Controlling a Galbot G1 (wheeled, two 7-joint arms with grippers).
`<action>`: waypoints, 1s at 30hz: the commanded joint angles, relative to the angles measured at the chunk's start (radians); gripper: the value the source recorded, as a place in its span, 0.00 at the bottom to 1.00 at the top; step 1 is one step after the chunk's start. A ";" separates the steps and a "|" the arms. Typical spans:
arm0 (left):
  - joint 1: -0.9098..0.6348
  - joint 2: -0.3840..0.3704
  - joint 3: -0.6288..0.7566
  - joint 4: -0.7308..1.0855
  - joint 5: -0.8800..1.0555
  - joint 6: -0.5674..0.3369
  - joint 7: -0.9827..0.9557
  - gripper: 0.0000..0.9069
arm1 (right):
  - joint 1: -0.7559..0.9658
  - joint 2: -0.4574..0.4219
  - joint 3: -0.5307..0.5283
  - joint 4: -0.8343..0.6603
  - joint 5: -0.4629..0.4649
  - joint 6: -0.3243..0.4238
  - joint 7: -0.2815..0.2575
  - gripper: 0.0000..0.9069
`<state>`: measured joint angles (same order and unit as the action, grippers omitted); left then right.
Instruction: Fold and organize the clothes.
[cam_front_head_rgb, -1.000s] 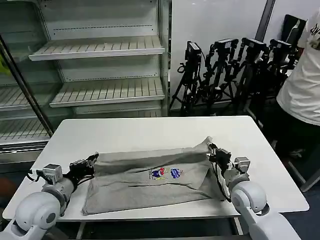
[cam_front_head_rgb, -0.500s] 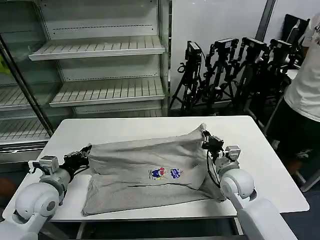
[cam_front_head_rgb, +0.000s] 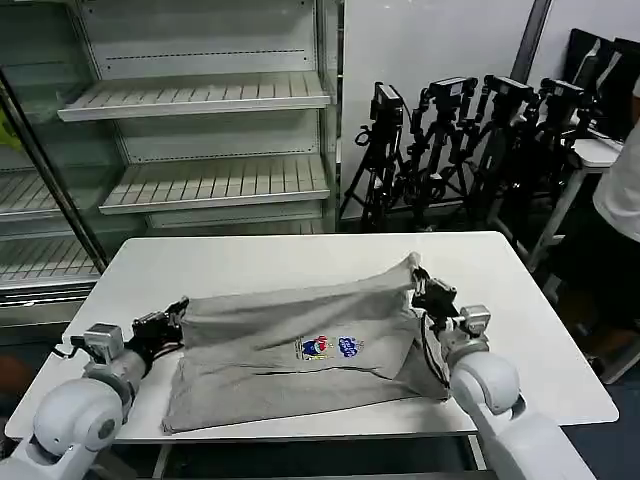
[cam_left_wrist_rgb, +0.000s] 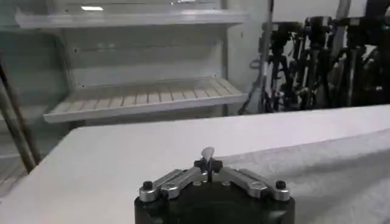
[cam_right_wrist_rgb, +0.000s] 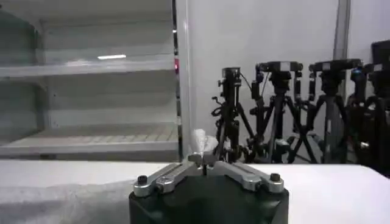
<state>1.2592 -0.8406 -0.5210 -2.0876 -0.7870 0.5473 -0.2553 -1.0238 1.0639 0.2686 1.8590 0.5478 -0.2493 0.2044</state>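
A light grey T-shirt (cam_front_head_rgb: 300, 345) with a small red, blue and yellow chest print (cam_front_head_rgb: 330, 347) lies partly folded on the white table (cam_front_head_rgb: 280, 262). My left gripper (cam_front_head_rgb: 178, 308) is shut on the shirt's upper left corner, a tuft of cloth (cam_left_wrist_rgb: 208, 153) poking out between its fingers. My right gripper (cam_front_head_rgb: 418, 277) is shut on the upper right corner, raised a little off the table, with a bunch of cloth (cam_right_wrist_rgb: 203, 142) above its jaws. The held upper layer stretches taut between both grippers, over the lower layer that rests near the front edge.
An open shelf unit (cam_front_head_rgb: 200, 130) stands behind the table on the left. Several black camera tripods (cam_front_head_rgb: 470, 140) stand behind on the right. A person in a white shirt (cam_front_head_rgb: 622, 190) is at the right edge.
Both grippers still hold the shirt edge and have barely moved, the right one now slightly higher. The person at the right has moved farther out of view.
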 joint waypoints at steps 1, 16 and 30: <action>0.111 -0.032 -0.012 -0.052 0.055 -0.004 0.005 0.03 | -0.166 -0.007 0.063 0.049 -0.033 0.017 -0.008 0.00; 0.161 -0.052 -0.013 -0.018 0.096 -0.005 0.023 0.03 | -0.169 0.017 0.043 0.005 -0.058 0.005 -0.016 0.00; 0.142 -0.042 -0.007 0.012 0.135 0.029 0.041 0.03 | -0.139 0.025 0.019 -0.005 -0.053 -0.056 -0.011 0.00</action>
<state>1.3945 -0.8816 -0.5320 -2.0910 -0.6784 0.5663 -0.2221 -1.1648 1.0878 0.2920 1.8594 0.4971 -0.2774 0.1923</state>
